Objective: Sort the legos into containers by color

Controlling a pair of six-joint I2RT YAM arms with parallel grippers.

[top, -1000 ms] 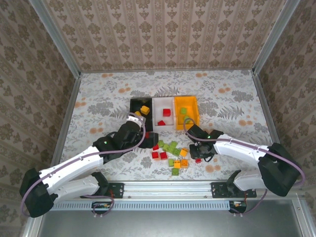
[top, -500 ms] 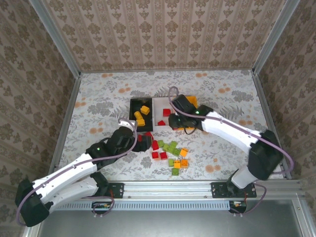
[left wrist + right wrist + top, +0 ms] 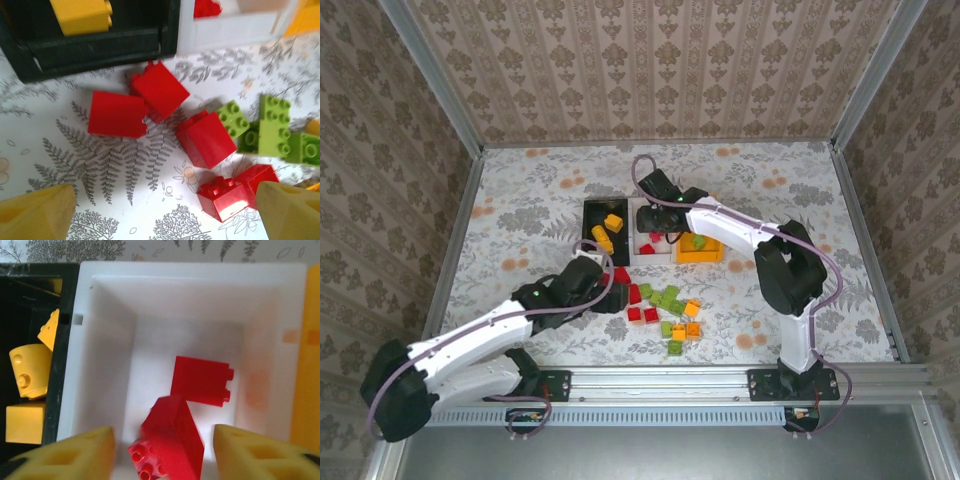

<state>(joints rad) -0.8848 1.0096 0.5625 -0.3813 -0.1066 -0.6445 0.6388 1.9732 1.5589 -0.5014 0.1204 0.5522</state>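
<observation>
Top external view: the left gripper (image 3: 611, 291) hangs wide open over loose red bricks (image 3: 117, 114) before the black bin (image 3: 587, 215), which holds yellow bricks (image 3: 612, 222). Green bricks (image 3: 666, 298) lie scattered beside them. The right gripper (image 3: 658, 225) is open above two red blocks (image 3: 200, 380) in the white bin (image 3: 105, 340), next to the orange bin (image 3: 702, 252).

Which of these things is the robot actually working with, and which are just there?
Part of the job: red bricks, green bricks, orange bricks, black bin, white bin, orange bin.
Just there: flowered table cover, patterned walls.
</observation>
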